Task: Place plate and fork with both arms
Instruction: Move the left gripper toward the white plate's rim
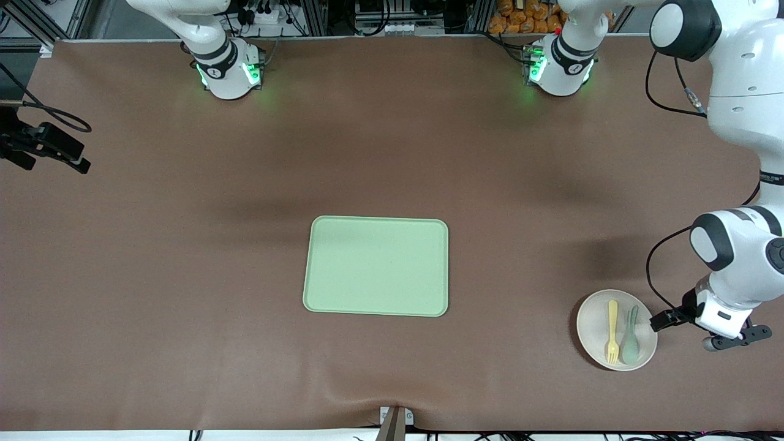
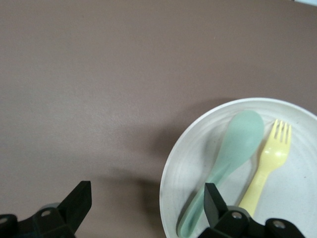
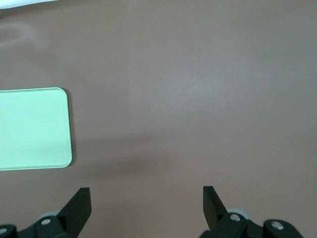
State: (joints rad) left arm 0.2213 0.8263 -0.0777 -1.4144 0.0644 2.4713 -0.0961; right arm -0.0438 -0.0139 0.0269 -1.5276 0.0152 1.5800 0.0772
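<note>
The off-white plate [image 1: 591, 321] lies on the table near the left arm's end, nearer to the front camera than the tray. On it lie the pale-yellow fork [image 1: 612, 331] and a grey-green spoon [image 1: 631, 337], side by side. My left gripper [image 1: 704, 331] hovers low beside the plate, at the rim toward the left arm's end. In the left wrist view it [image 2: 146, 206] is open and empty. The plate [image 2: 190, 158] has its rim between the fingers, and one finger is over the spoon [image 2: 237, 144], next to the fork [image 2: 267, 163]. My right gripper [image 3: 146, 203] is open and empty over bare table.
A rectangular light-green tray [image 1: 376, 266] lies mid-table; two of its corners show in the right wrist view [image 3: 34, 129]. A black piece with a cable [image 1: 46, 147] juts in at the right arm's end of the table. The brown mat ends near the front camera.
</note>
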